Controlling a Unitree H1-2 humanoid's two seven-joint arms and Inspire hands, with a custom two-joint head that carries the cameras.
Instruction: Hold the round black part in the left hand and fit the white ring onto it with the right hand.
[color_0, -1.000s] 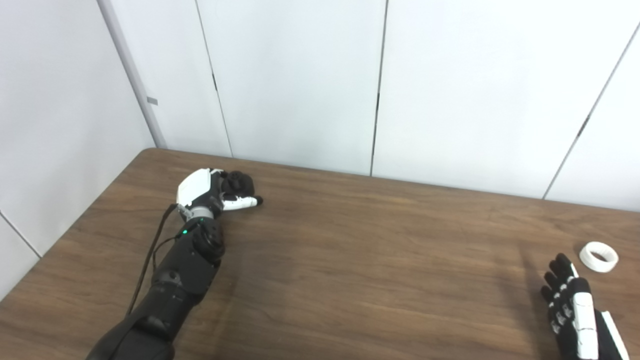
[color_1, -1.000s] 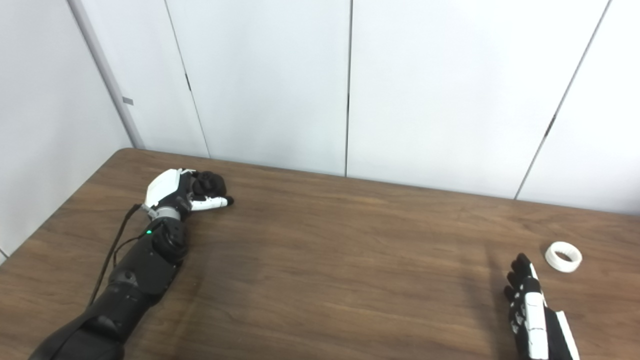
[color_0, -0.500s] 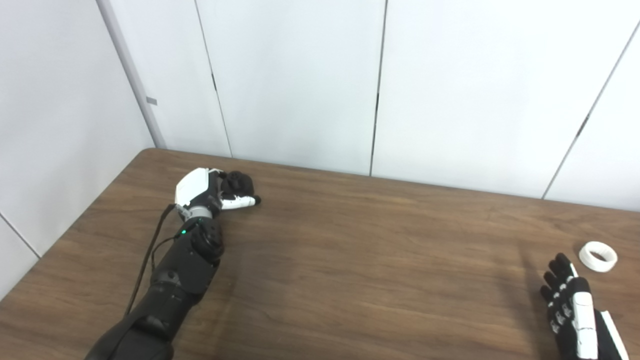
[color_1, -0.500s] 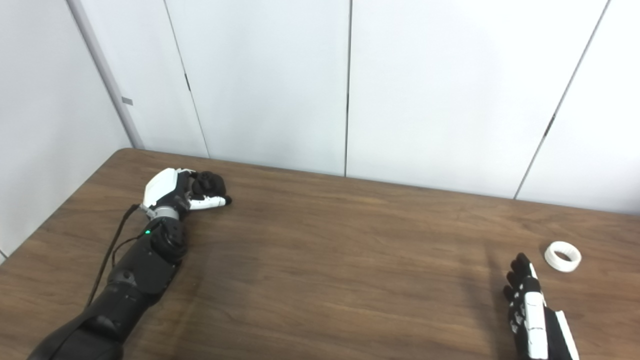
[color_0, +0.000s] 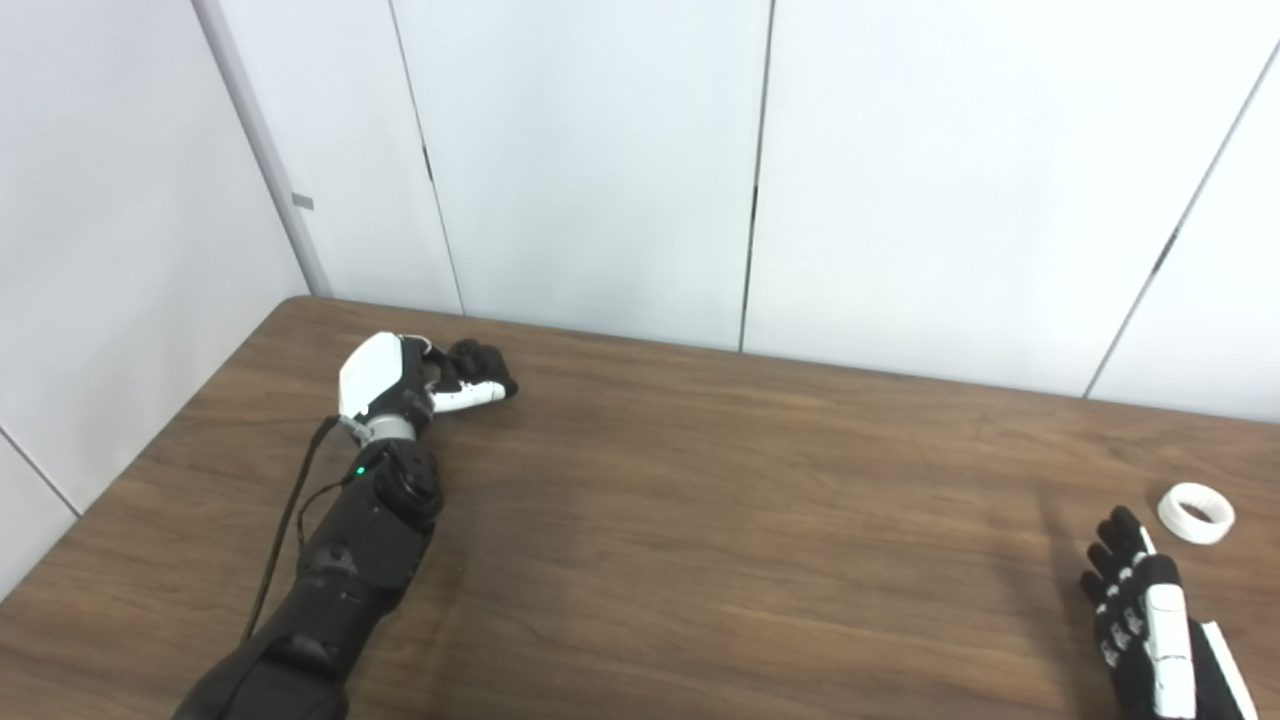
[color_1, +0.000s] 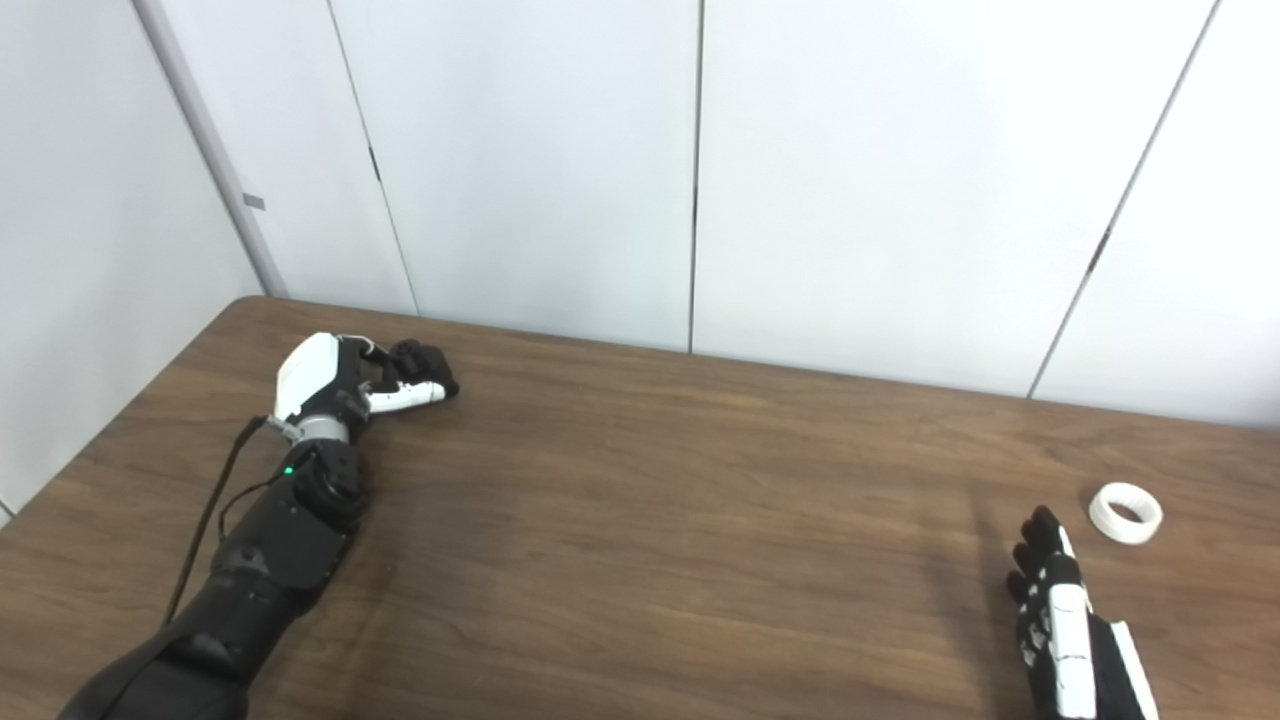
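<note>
L hand (color_0: 415, 375) sits far-left on the desk (color_0: 700, 520), fingers curled round a dark lump, prob the round black part (color_0: 478, 358); black on black, so shape and grip unclear. White ring (color_0: 1196, 512) lies flat near the R edge, just beyond the R hand (color_0: 1140, 600) fingertips, no contact. R hand empty, fingers extended, presumably staged to reach; wrist cut off by the frame.

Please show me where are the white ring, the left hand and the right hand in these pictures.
white ring (color_0: 1196, 513): left eye view, on its near rim.
left hand (color_0: 400, 378): left eye view, on the middle of the hand, beside its white back shell.
right hand (color_1: 1062, 608): right eye view, on the back of the hand.
</note>
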